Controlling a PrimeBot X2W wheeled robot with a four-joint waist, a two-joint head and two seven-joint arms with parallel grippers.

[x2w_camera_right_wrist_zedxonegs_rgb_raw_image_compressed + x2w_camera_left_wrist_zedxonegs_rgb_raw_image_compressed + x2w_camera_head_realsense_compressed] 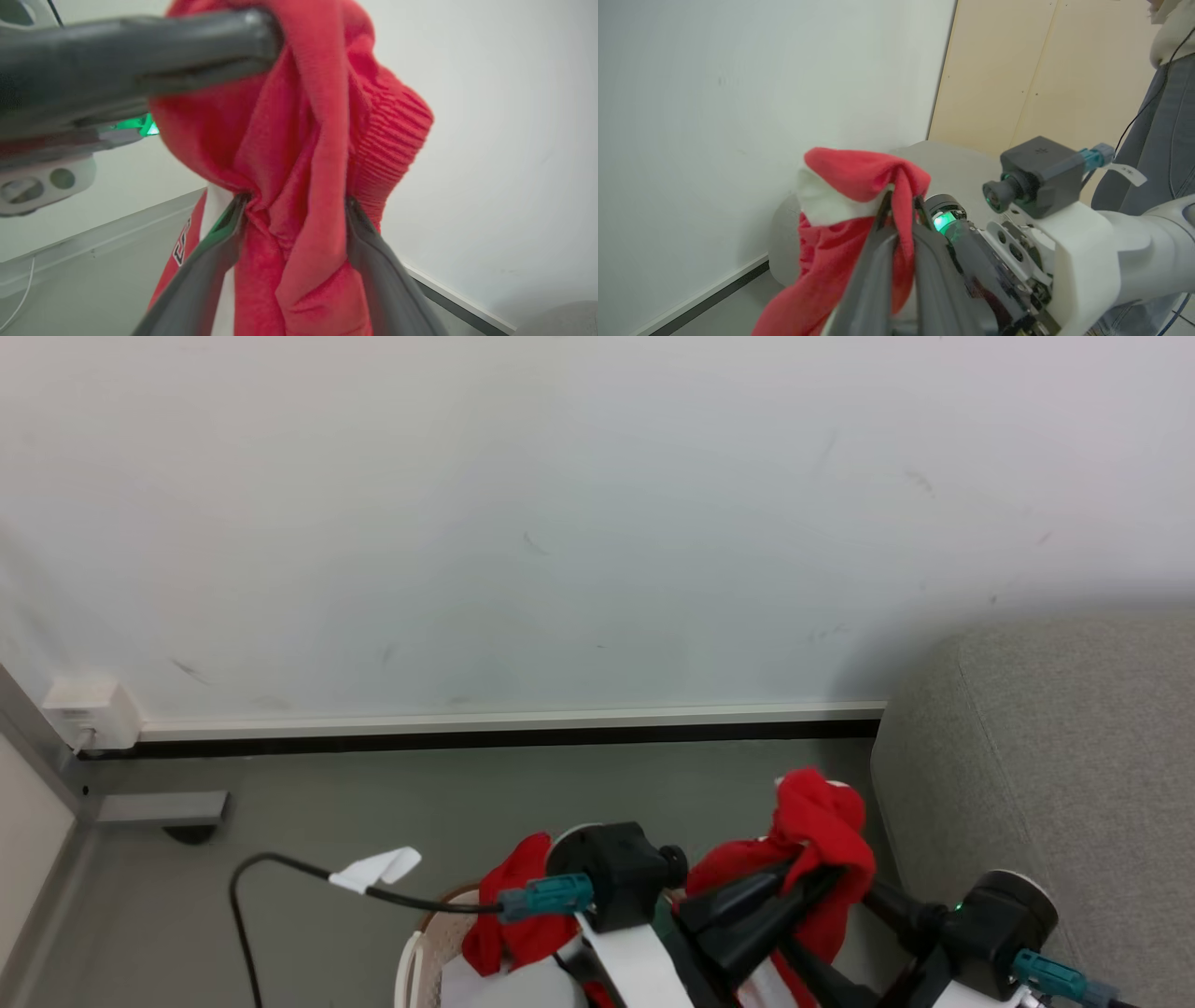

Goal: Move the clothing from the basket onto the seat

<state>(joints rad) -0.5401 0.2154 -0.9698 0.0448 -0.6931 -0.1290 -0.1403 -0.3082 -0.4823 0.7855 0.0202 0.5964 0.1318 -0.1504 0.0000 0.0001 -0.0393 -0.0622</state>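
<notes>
A red garment (pixel 822 821) with white trim hangs bunched above the floor, left of the grey seat (pixel 1055 756). My left gripper (pixel 822 875) is shut on its top fold; the left wrist view shows the cloth pinched between the dark fingers (pixel 878 242). My right gripper (pixel 294 210) comes in from the seat side with its fingers (pixel 219 242) spread wide, and the red cloth hangs between them and touches both. Another red piece (pixel 518 915) lies in the white basket (pixel 420 952) at the bottom edge. A letter patch (pixel 181 245) shows on the hanging part.
A white wall with a dark skirting (pixel 485 739) runs behind. A socket box (pixel 89 714) sits at the left corner. A black cable with a white tag (pixel 378 868) arcs over the grey floor (pixel 373 793). A person's trouser leg (pixel 1157 140) stands at the right.
</notes>
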